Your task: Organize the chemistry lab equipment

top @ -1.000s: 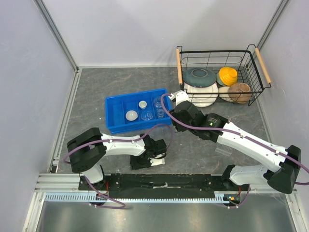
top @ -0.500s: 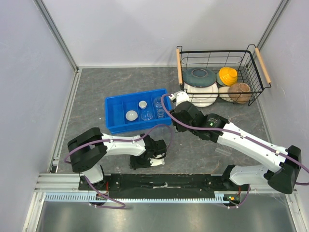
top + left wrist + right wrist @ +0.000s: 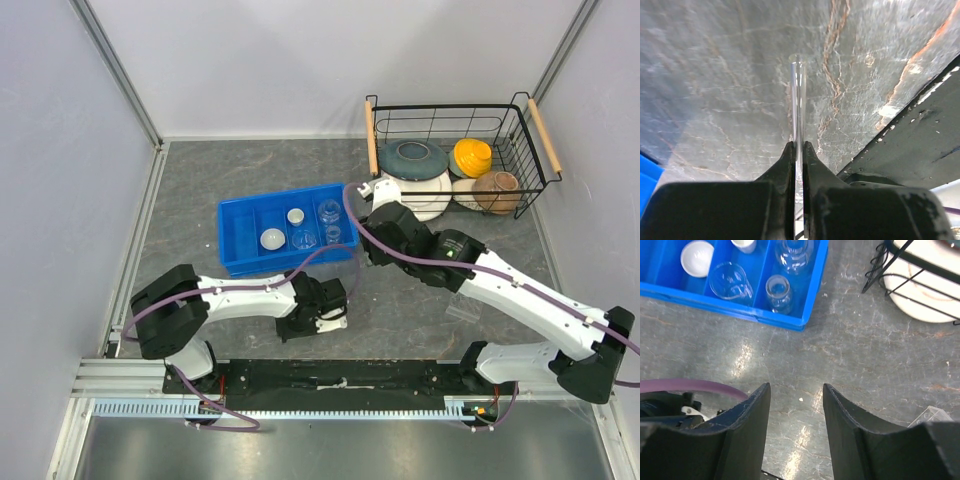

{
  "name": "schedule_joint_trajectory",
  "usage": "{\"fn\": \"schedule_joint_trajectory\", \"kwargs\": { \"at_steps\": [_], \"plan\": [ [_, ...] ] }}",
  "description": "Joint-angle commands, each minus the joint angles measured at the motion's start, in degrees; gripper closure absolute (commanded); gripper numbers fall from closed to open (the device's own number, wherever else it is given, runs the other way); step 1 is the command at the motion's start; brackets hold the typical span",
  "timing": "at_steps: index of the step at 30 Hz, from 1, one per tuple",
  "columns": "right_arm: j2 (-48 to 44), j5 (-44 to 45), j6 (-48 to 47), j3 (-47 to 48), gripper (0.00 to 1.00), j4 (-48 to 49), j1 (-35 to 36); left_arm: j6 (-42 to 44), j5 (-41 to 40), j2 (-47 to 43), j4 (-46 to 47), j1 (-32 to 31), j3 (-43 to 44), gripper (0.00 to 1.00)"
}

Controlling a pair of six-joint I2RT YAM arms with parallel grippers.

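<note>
My left gripper is low near the table's front edge. In the left wrist view it is shut on a thin clear tube that sticks out ahead over the grey table. My right gripper is open and empty above bare table, just right of the blue tray. In the right wrist view it hovers near the tray, which holds a white round dish, a tiny white cup, a glass beaker and two glass flasks. A clear plastic rack lies on the right.
A black wire basket with ceramic bowls and plates stands at the back right. The black front rail runs close beside my left gripper. The clear rack's corner shows at the right wrist view's lower right.
My right gripper has risen slightly, open and empty. My left gripper has shifted slightly right, now shut on the tube.
</note>
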Motion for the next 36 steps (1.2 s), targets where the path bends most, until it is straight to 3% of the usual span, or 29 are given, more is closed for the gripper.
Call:
{"fn": "schedule_joint_trajectory", "kwargs": {
  "at_steps": [1, 8, 19, 26, 32, 36],
  "plan": [
    [-2.3, 2.2, 0.9, 6.1, 0.47, -2.8, 0.1, 1.0, -1.8, -4.0, 1.0, 0.5, 4.2, 0.98],
    [-4.2, 4.4, 1.6, 11.6, 0.48, -6.6, 0.2, -1.4, -3.9, -8.7, -1.3, 3.5, 8.6, 0.98],
    [-6.8, 6.7, 2.3, 17.9, 0.48, -11.5, 1.3, -7.5, -6.3, -5.2, -8.1, 15.1, 29.3, 0.98],
    [-7.7, 8.4, 2.1, 19.2, 0.50, -11.6, 2.1, -8.7, -2.2, -3.8, -9.2, 28.7, 38.0, 0.98],
    [-6.6, 7.3, 2.1, 16.6, 0.51, -9.1, 2.8, -12.3, 2.3, -0.7, -9.7, 41.2, 42.5, 0.98],
    [-6.2, 6.3, 2.1, 14.4, 0.52, -7.3, 3.0, -14.7, 5.7, 2.8, -8.6, 46.4, 42.6, 0.98]
  ]
}}
